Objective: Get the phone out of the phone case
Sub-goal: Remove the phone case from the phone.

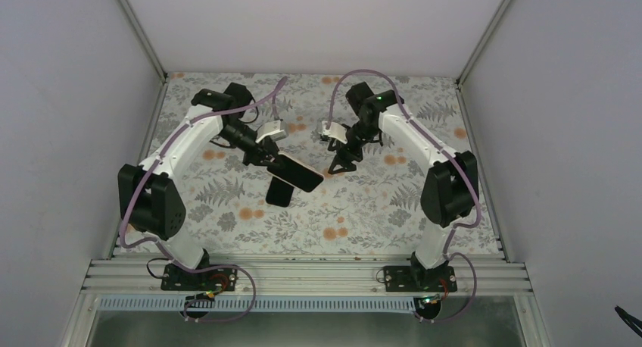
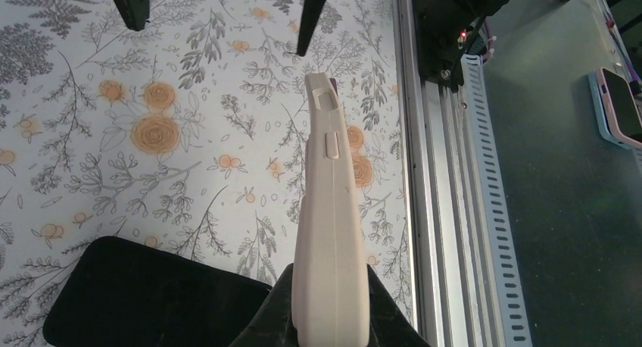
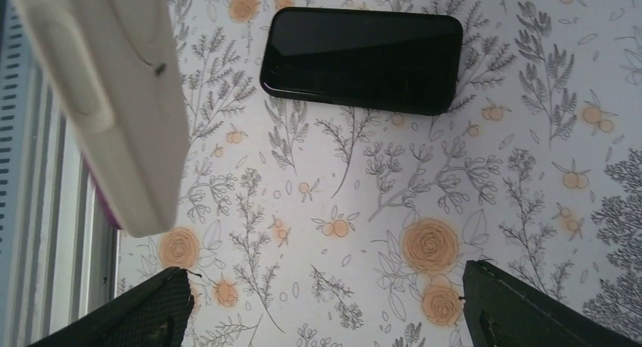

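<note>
**Phone still in its case, case held in the left fingers**

Another black phone point(image 1: 278, 194) lay flat on the floral surface point(image 1: 378, 211). Just beyond and above it, the left fingers point(image 1: 271, 159) were clamped on one end of the cream phone case point(image 2: 329, 233) with the phone still in it, holding it edge-up off the surface. Slightly farther back and to the right, the right fingers point(image 1: 341, 164) pointed downward, spread wide and holding nothing.

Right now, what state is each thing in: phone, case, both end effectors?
Phone: held clear of the table, in the case.
Case: held clear of the table, gripped edge-on.
Left end effector: shut on the case.
Right end effector: open, empty, above the table.
</note>
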Tool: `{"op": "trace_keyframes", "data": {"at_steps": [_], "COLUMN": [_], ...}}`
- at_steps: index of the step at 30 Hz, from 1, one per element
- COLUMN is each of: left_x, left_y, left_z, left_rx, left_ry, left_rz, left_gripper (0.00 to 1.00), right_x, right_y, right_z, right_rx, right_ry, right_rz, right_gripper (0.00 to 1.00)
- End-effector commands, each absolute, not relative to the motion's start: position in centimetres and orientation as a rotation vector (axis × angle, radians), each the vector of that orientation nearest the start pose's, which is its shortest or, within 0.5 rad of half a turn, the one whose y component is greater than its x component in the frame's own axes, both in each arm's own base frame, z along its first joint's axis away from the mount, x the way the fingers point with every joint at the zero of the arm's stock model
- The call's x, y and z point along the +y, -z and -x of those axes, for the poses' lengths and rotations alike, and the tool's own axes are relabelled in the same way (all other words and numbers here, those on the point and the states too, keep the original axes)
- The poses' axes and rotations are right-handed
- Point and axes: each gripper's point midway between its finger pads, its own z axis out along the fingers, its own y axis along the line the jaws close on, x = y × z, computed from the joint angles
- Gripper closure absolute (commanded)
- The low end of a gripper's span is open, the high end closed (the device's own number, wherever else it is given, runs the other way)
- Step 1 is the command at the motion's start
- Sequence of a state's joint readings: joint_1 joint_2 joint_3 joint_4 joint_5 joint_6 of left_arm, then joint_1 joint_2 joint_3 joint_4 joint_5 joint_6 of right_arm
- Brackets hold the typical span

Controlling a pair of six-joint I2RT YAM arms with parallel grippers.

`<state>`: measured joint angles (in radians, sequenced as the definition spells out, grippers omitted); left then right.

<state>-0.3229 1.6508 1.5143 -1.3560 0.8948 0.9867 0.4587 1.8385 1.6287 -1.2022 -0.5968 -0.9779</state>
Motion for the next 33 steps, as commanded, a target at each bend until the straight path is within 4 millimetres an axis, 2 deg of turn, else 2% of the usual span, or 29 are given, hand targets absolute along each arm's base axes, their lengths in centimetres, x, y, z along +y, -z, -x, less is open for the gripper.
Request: {"op": "trace_keyframes", "data": {"at_steps": [1, 16, 25, 33], "left_x": [-23.3, -23.4, -23.4, -23.6], "left_y": [-24.2, -24.3, -24.4, -24.7], "left_z": [-25.2, -25.9, -25.5, -25.1], "left_rx": [1.897, 1.916, 1.909, 1.893], "left_ry": [1.178, 1.163, 1.178, 1.207], "left_rz": [-1.572, -1.563, -1.560, -1.554], "left_gripper": [0.98, 0.98, 0.98, 0.98], "right_x": [26.0, 27.2, 27.2, 28.1], "right_y": [-16.7, -17.0, -16.4, -16.4], "right_z": [-28.0, -26.3, -27.6, -30.1], "right_rx": [1.980, 1.943, 1.956, 1.961], "right_ry": [-0.841, -0.921, -0.845, -0.800], "right_rz": [1.883, 1.912, 1.891, 1.861], "right_gripper": [0.12, 0.17, 0.19, 0.21]}}
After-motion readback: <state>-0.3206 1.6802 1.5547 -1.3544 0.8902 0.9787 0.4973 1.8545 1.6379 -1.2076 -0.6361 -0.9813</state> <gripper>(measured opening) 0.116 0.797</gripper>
